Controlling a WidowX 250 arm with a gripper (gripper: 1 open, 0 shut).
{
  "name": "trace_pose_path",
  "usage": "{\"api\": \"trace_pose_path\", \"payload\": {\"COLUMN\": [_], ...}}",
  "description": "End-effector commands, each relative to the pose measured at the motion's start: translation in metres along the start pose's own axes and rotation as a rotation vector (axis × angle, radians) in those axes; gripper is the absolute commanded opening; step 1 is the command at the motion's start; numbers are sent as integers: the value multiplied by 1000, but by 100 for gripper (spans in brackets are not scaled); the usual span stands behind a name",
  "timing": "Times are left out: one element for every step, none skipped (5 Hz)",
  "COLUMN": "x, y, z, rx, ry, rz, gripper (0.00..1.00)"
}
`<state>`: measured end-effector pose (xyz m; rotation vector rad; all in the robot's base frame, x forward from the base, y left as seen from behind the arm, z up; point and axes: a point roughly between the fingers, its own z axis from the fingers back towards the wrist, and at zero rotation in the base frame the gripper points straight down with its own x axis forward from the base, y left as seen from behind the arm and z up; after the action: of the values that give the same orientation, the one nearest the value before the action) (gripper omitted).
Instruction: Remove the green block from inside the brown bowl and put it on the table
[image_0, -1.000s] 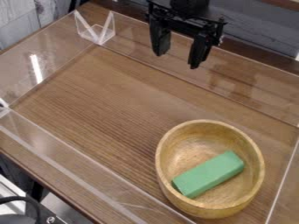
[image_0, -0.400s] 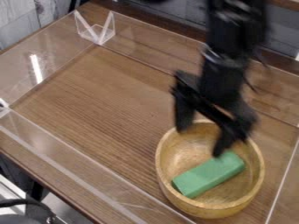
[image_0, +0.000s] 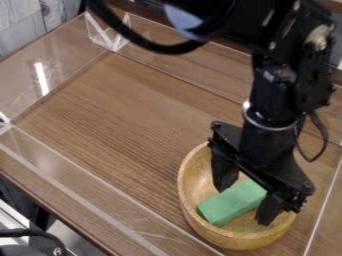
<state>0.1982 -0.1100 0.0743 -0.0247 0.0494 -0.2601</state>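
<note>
A wide brown wood-grain table (image_0: 120, 110) fills the view, its dark streaks running along its length and clear acrylic walls (image_0: 54, 50) standing along its edges. The green block (image_0: 230, 203) lies inside the brown bowl (image_0: 191, 185), flat on the bowl's floor and set at a slant, its near end toward the bowl's lower left; part of its far end is hidden behind the tool. The bowl sits on the table near the lower right corner of the view, its thick light rim showing on the left and front (the right side is largely covered by the arm). The black gripper (image_0: 253, 192) points down into the bowl with its jaws spread wide, one finger to the left of the block and the other to its right, so the block lies between them; nothing is clamped, and whether either finger touches the block cannot be told. The dark arm (image_0: 287, 80) rises from the gripper toward the upper right.
</note>
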Motion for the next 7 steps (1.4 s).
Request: {"api": "trace_pose_path", "payload": {"x": [6, 7, 9, 10, 12, 13, 13], "y": [0, 5, 10, 13, 16, 18, 20], "z": [6, 5, 5, 4, 5, 7, 9], "rx": [-11, -16, -22, -32, -45, -55, -65], "ry": [-67, -76, -83, -90, -98, -104, -109], "rz": [-40, -50, -52, -51, -43, -38, -35], "gripper": [100, 100, 100, 100, 100, 100, 100]}}
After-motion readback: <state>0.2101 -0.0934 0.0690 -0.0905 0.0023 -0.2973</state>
